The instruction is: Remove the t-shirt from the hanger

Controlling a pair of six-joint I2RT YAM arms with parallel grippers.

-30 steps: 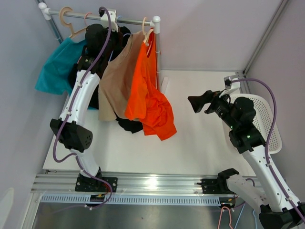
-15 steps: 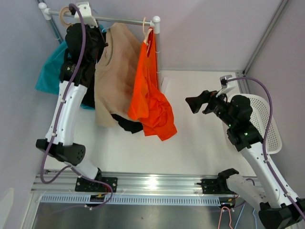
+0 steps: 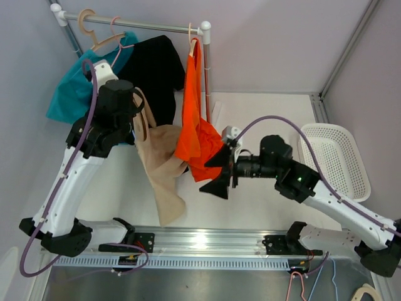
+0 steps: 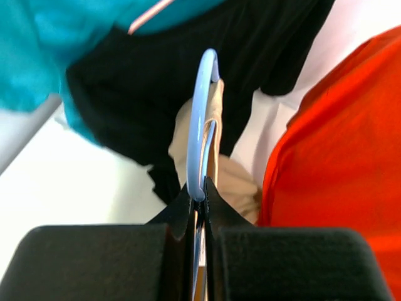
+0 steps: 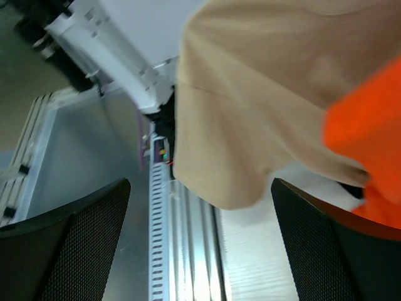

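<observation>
The fingers (image 4: 177,212) of the left gripper (image 4: 197,195) are clenched on the light blue hanger (image 4: 199,125). The 2 black tips press its wire from either side, and the loop stands out beyond them. Tan cloth shows just behind that loop.

From above, the tan t-shirt (image 3: 160,169) hangs from the hanger in the left gripper's hold, off the clothes rail (image 3: 150,25) and out over the white table (image 3: 263,119). It droops in a long fold between the left arm and the orange shirt (image 3: 194,125). Its upper part is bunched at the gripper and its lower end reaches toward the near edge of the table.

The right gripper (image 3: 218,172) is released, its 2 fingers (image 5: 75,244) spread wide apart. It points toward the tan t-shirt from the right, just below the bottom fold of the orange shirt. The wrist view shows the tan hem in the gap ahead of the fingers, not between them. Whether the upper finger touches the orange cloth cannot be told.

On the rail, the orange shirt hangs at the right end, a black shirt (image 3: 156,69) beside it and a teal shirt (image 3: 69,88) at the left. A white basket (image 3: 332,160) sits on the table's right side, well apart from the clothes.
</observation>
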